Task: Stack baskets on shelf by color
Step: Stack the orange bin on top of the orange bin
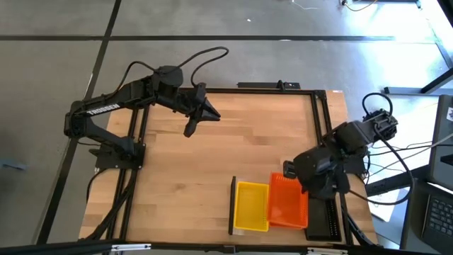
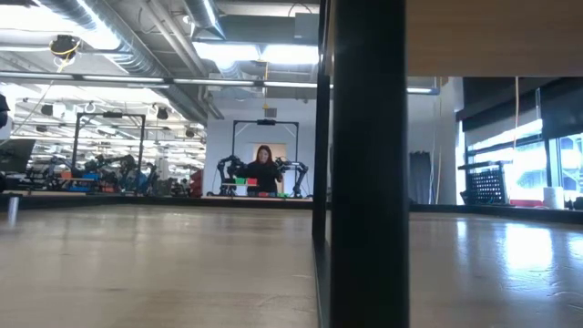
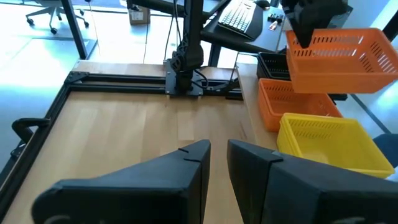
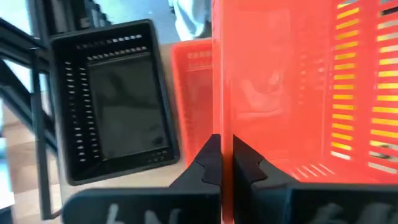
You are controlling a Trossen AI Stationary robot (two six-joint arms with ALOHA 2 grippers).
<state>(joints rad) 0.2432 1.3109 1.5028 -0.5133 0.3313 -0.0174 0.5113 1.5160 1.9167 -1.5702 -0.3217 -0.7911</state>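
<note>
1. Right claw point(image 4: 226, 163): I see its fingers pinched tight on the wall of an orange basket point(image 3: 341, 57), which hangs lifted clear of the others, at the near right part of the table point(image 1: 212, 163).
2. Second orange basket point(image 3: 292, 102): sits directly beneath the lifted one, on the shelf point(image 1: 233, 205).
3. Yellow basket point(image 1: 252, 207): I log it just beside the orange stack, on the side toward the shelf's dark end piece.
4. Black basket point(image 4: 118, 102): lies on the far side of the orange stack from the yellow one, at the table's right edge.
5. Left claw point(image 1: 190, 129): I have it hovering over the far middle part of the table, well apart from the baskets, fingers point(image 3: 189, 163) slightly parted, holding nothing.
6. Person point(image 2: 264, 169): stands far off in the room beyond the table.
</note>
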